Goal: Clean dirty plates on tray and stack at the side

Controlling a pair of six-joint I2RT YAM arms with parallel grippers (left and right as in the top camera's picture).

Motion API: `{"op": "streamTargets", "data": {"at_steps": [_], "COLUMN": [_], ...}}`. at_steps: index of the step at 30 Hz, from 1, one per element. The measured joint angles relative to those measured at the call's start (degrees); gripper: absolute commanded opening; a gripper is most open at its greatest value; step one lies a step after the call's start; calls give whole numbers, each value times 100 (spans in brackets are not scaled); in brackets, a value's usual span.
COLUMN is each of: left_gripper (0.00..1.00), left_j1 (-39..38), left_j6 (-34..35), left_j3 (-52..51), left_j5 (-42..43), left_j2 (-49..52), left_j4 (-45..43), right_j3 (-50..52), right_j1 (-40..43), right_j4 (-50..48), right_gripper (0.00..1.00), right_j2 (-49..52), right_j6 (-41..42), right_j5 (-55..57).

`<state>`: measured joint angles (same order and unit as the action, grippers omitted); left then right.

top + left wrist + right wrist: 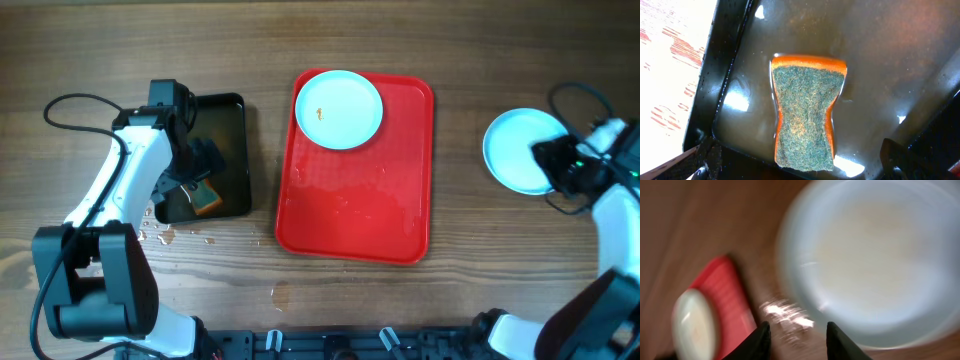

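Red tray [350, 210] holds smeared plate [340, 108]; black tray [228, 112] holds sponge [807, 115]. Second plate [512, 145] sits on tabletop [460, 60]. Left gripper [802, 162], right gripper [797, 340]: spread, empty.

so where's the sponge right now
In the overhead view the sponge lies in the black tray on the table's left side, by its near edge, left of the red tray. The left wrist view shows it in shallow water.

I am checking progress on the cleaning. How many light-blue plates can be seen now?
2. One plate lies in the far left corner of the red tray; the other plate lies on the bare table at the right. Another might hide under it.
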<state>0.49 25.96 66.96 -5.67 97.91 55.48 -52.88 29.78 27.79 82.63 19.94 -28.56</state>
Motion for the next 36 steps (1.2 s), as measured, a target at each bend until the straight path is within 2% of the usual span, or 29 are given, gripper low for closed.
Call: {"op": "streamTargets", "data": {"at_steps": [4,7,8,9,12,13,15,16,17,19,23,25,27,32,36], "left_gripper": [100,100,100,100,100,100,100,100,100,100,100,100,100,100,100], "left_j1": [0,0,0,0,0,0,0,0,0,0,0,0,0,0,0], "left_j6": [0,0,0,0,0,0,0,0,0,0,0,0,0,0,0], "left_j3": [0,0,0,0,0,0,0,-2,-2,-2,-2,-2,-2,-4,-4], "left_j5": [-2,0,0,-2,0,0,-2,0,0,0,0,0,0,0,0], "left_j2": [0,0,0,0,0,0,0,0,0,0,0,0,0,0,0], "left_j4": [-2,0,0,0,-7,2,-7,4,-4,2,-4,0,0,4,-4], "right_j3": [-212,-321,-321,-321,-341,-343,-339,-343,-343,-330,-337,-337,-337,-424,-400], "right_j1": [-1770,-3246,-3370,-4022,-4933,-5149,-5322,-5329,-5320,-5302,-5300,-5300,-5300,-5300,-5300], "right_j4": [109,-223,-247,-420,-1040,-1250,-1617,-2094,-2203,-2721,-3095,-3077,-2970,-1794,-496], "right_gripper": [50,57,57,57,55,48,33,21,17,20,25,21,11,7,13], "right_j2": [-660,-708,-704,-616,-157,92,546,1010,1185,1639,2253,2441,2522,2444,2022], "right_j6": [-356,-485,-483,-514,-535,-540,-553,-584,-605,-621,-636,-634,-627,-332,94], "right_j5": [-236,151,188,520,1725,2140,2645,2896,2964,2983,2946,2944,2944,2889,2815]}}
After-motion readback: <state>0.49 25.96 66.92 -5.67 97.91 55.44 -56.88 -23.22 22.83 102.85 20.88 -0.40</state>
